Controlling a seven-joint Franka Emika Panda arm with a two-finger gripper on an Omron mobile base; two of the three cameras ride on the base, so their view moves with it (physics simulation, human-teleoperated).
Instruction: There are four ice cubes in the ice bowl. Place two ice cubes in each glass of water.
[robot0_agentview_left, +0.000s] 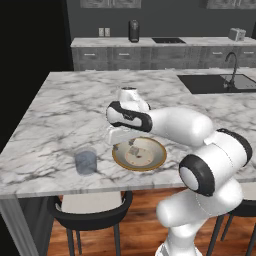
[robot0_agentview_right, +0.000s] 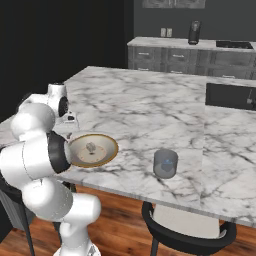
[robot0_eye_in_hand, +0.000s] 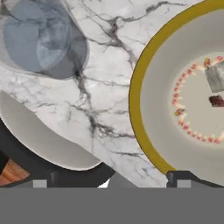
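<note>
In the hand view the gripper (robot0_eye_in_hand: 111, 183) stands with jaws wide, empty, over bare counter (robot0_eye_in_hand: 105, 87). 1 ice cube (robot0_eye_in_hand: 215, 76) lies right of centre in the ice bowl (robot0_eye_in_hand: 148, 109); a glass of water (robot0_eye_in_hand: 39, 37) sits upper left.

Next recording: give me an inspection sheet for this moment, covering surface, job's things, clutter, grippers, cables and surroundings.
Surface: marble island counter.
Job's things: ice bowl near the front edge; one ice cube visible inside; a glass of water on each side of the bowl, apart from it.
Clutter: nothing seen.
Grippers: gripper open, above the counter between glass and bowl, holding nothing.
Cables: nothing seen.
Surroundings: sink with faucet, back counter with drawers, chairs under the island.
</note>
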